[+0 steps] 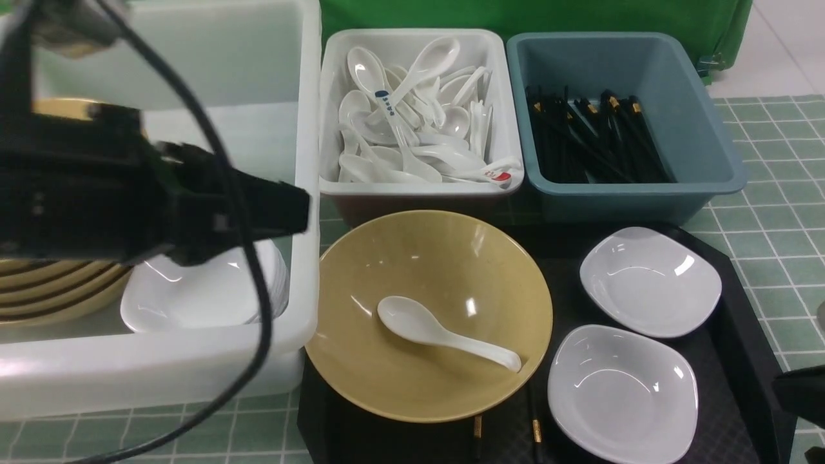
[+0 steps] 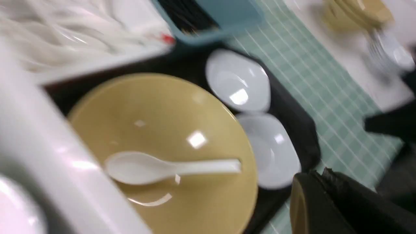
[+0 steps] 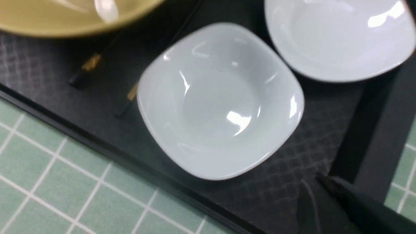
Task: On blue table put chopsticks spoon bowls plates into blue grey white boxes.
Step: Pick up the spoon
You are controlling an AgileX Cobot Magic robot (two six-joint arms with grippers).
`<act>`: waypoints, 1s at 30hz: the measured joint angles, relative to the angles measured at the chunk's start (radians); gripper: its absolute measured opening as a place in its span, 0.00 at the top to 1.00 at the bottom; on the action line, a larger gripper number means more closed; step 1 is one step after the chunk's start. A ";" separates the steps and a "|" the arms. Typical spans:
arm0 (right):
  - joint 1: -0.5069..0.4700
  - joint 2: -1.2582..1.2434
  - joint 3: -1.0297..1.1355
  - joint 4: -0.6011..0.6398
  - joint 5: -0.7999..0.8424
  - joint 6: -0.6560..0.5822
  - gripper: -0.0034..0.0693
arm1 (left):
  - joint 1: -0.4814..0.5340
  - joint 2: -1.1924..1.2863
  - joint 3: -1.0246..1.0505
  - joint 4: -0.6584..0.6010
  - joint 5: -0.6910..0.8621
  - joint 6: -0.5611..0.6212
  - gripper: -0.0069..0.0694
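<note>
I'm looking at a mustard-tan bowl [image 1: 451, 258], a plain white spoon [image 1: 412, 321] and white plates [image 1: 650, 281] showing against a black cross-hatched tray [image 1: 725, 335], gold-banded black chopsticks [image 1: 593, 138] in a blue-grey box [image 1: 689, 129], and a pale teal worktop [image 1: 773, 225] carrying a white grid.

- No legible word, brand, number or sign anywhere in the three views.
- Small dark-blue printed marks along the handle of one glossy white ceramic soup spoon [image 1: 387, 105], lying in the white rectangular plastic bin [image 1: 419, 188]; too small to read.
- Red printed patch near the handle end of another white ceramic spoon [image 1: 499, 174] at that bin's front corner; blurred, no letters made out.
</note>
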State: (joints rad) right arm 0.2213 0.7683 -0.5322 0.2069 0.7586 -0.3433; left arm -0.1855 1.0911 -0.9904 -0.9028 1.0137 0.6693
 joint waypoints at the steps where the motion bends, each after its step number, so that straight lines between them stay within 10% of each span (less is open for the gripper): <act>1: 0.000 0.000 0.024 0.008 -0.031 -0.004 0.89 | -0.041 0.042 -0.022 0.031 -0.002 -0.006 0.90; 10: 0.000 0.000 0.090 0.108 -0.163 -0.029 0.89 | -0.444 0.347 -0.158 0.533 -0.188 0.001 0.64; 18: 0.000 0.000 0.090 0.119 -0.163 -0.031 0.89 | -0.593 0.590 -0.162 0.823 -0.301 0.034 0.40; 24: 0.000 0.000 0.090 0.120 -0.163 -0.031 0.89 | -0.601 0.708 -0.162 0.903 -0.349 0.037 0.42; 30: 0.000 0.000 0.090 0.122 -0.163 -0.031 0.89 | -0.601 0.729 -0.172 0.962 -0.410 -0.019 0.75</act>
State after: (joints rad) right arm 0.2213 0.7683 -0.4417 0.3288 0.5953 -0.3739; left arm -0.7868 1.8202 -1.1620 0.0590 0.6037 0.6502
